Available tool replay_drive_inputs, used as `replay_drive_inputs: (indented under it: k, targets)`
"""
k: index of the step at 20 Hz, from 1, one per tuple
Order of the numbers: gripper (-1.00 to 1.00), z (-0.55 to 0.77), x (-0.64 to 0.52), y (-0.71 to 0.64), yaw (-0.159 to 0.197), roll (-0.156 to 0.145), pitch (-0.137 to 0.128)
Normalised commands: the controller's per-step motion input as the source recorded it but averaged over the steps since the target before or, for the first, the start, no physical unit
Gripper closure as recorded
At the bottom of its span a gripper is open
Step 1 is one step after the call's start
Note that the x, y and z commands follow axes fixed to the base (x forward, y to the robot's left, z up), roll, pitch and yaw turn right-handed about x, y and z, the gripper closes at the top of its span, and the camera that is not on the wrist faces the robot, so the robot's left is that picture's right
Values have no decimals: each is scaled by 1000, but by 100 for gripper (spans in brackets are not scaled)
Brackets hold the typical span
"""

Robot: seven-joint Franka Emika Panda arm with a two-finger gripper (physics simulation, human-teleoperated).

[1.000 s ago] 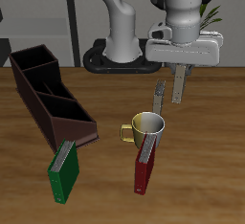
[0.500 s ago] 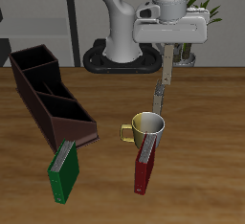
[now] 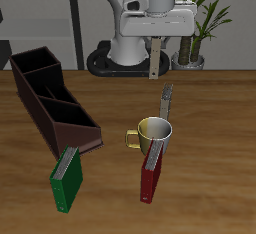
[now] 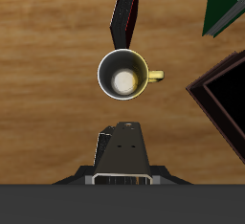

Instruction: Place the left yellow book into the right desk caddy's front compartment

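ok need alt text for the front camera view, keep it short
A robot arm's hand hangs above a wooden table, holding a thin tan book. Below it another thin tan book stands upright just behind a yellow mug. A red book stands in front of the mug, and a green book stands by the near end of a long dark caddy.

No text, label, brand, number or sign can be read in either view. The covers of the green book [image 3: 66, 181] and the red book [image 3: 151, 174] are plain, and the mug [image 3: 153, 133] bears no print.
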Motion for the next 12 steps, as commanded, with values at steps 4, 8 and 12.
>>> replay_drive_inputs:
  k: [4,8,12]
  targets:
    - [100,36,-328,-639,126,-112,1]
    - [100,154,-311,-586,101,-101,-27]
    - [100,42,-250,-425,77,-74,-7]
